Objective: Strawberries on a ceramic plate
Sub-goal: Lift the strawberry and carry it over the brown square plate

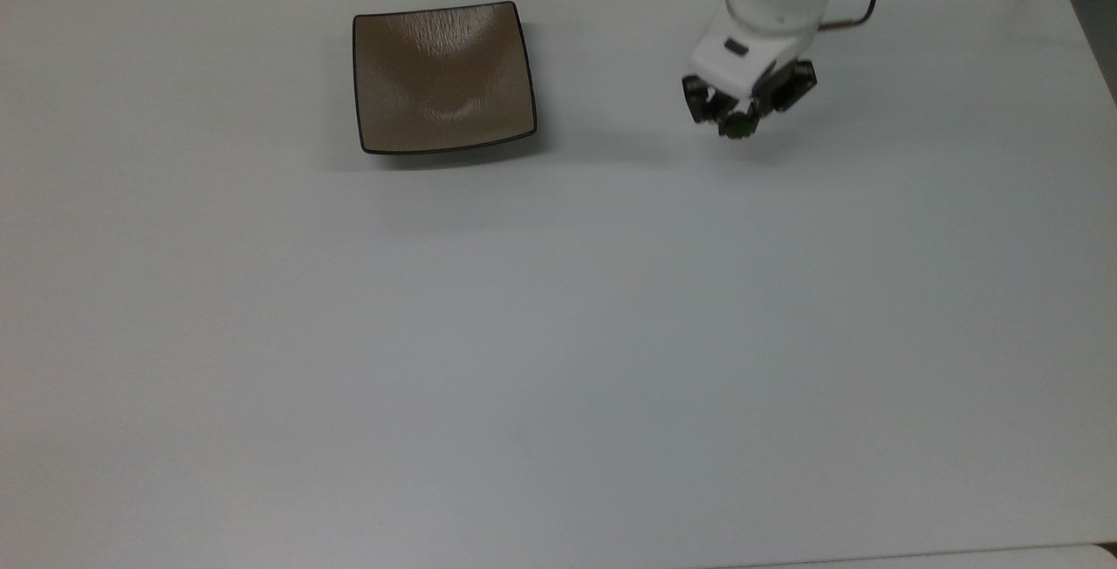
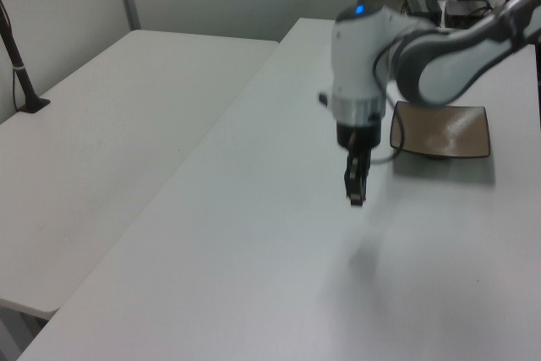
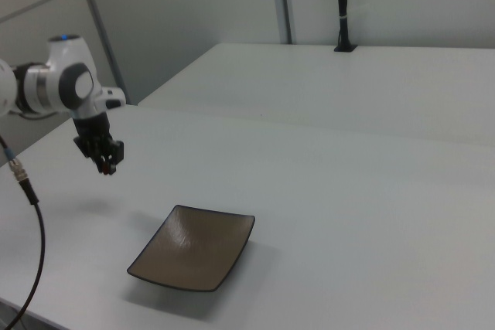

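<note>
White table (image 1: 558,333) under arm; gripper (image 1: 740,119) raised off surface, fingers clamped on strawberry (image 1: 740,126), green cap showing in top view; brown square plate (image 1: 443,76) empty, well apart toward top view's left; shadow on table below gripper

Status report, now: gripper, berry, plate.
Gripper shut on strawberry, raised above the table. Ceramic plate bare, off to the top view's left. Nothing between them.

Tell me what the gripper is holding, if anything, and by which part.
The gripper is shut on the strawberry, lifted clear of the table. A little of its red shows at the fingertips; the exact part pinched cannot be told.
</note>
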